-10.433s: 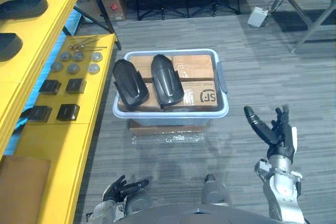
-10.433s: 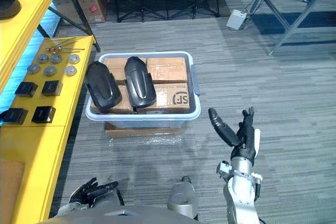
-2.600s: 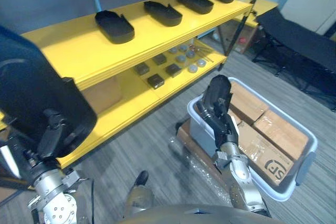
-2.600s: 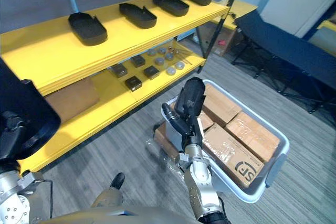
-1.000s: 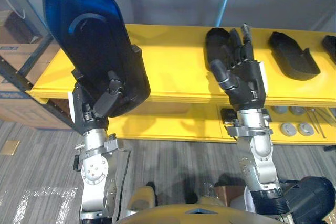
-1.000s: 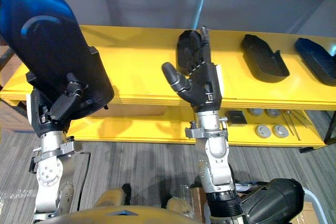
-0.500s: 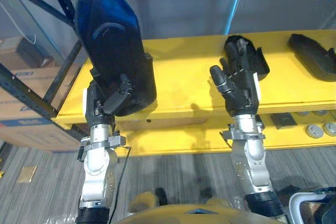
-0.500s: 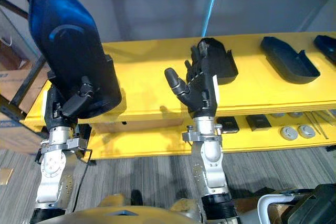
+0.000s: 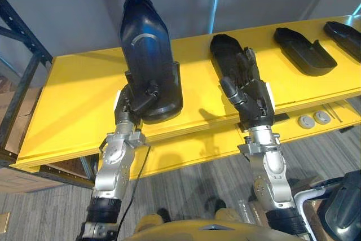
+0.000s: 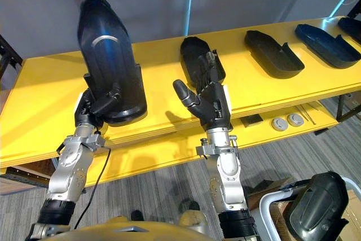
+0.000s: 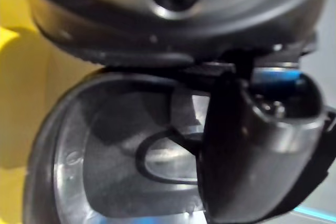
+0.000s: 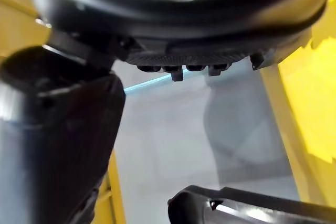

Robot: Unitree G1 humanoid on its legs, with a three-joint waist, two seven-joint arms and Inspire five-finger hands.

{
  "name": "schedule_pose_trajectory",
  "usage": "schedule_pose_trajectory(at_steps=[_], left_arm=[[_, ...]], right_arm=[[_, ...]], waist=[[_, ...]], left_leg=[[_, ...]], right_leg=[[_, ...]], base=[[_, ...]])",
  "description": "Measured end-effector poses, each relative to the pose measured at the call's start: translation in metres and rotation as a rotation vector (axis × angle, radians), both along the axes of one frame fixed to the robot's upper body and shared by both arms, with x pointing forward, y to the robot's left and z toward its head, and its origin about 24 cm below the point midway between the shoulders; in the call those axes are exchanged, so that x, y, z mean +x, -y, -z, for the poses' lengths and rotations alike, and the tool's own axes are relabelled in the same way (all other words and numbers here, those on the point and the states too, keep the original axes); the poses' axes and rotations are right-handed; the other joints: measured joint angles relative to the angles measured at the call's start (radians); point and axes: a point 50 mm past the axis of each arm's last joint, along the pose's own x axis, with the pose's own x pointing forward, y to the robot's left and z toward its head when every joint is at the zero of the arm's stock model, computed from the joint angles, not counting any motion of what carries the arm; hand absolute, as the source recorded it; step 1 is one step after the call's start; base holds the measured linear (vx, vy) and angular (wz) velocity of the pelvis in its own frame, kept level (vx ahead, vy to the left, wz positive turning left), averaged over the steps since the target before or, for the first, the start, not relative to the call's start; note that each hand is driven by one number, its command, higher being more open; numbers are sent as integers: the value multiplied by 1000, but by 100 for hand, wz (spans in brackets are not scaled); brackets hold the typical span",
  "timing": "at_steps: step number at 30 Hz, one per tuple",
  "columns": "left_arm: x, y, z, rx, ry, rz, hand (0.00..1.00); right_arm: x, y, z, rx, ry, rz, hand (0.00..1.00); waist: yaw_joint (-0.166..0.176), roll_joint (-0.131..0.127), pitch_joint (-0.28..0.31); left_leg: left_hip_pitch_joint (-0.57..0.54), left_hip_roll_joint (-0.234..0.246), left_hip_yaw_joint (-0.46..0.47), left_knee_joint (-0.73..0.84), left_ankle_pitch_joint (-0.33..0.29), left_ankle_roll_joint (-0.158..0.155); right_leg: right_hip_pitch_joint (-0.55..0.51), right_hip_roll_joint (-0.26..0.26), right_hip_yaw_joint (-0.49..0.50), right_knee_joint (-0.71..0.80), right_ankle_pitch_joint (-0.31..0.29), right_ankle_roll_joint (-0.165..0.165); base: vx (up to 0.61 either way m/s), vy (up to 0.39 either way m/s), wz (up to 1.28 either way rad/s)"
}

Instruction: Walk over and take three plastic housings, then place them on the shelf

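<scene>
A housing (image 9: 148, 55) is held upright over the shelf (image 9: 67, 100), grasped by the left hand (image 9: 133, 103); the right hand (image 9: 252, 99) is raised before the shelf, fingers released.

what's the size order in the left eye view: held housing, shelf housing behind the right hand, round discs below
1. Held housing, in the left hand; it is nearer the camera, which may inflate it.
2. Shelf housing, partly hidden by the right hand.
3. Round discs, by far smallest.

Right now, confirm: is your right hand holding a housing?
No, the right hand is open and empty before the shelf; the left hand grips the housing.
</scene>
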Motion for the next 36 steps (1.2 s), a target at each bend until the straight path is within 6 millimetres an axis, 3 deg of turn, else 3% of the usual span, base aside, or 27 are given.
schedule_pose_trajectory(at_steps=[6, 15, 24, 25, 36], left_arm=[[22, -13, 17, -89, -131, -108, 0], [64, -43, 1, -20, -210, -278, 0], [78, -52, -4, 42, -288, -249, 0], [80, -54, -6, 48, -300, -238, 100], [78, -70, 3, 56, -367, -259, 100]], right_arm=[[-6, -4, 9, -27, -43, -64, 100], [-17, -20, 25, -26, -130, -195, 100], [-20, -36, 26, -32, -145, -285, 100], [-19, -36, 26, -34, -147, -286, 100], [-13, -36, 20, -45, -128, -276, 100]], waist=[[-25, 5, 0], [-71, 15, -3], [-79, 14, -4], [-80, 14, -4], [-104, 11, -9]], left_leg=[[46, -9, 48, -39, 7, -4], [62, -15, 94, -71, 14, -7], [68, -20, 96, -87, 23, -6], [69, -20, 96, -89, 25, -5], [102, -29, 99, -163, 70, -11]], right_leg=[[2, 0, 51, -10, 5, 5], [-14, 4, 103, -35, 24, 5], [-13, 4, 107, -40, 28, 2], [-13, 4, 107, -41, 29, 1], [-12, 11, 109, -42, 27, -3]], base=[[-46, 13, -22], [-20, -6, -17], [-44, -19, -1], [-68, -26, -1], [-50, -26, -1]])
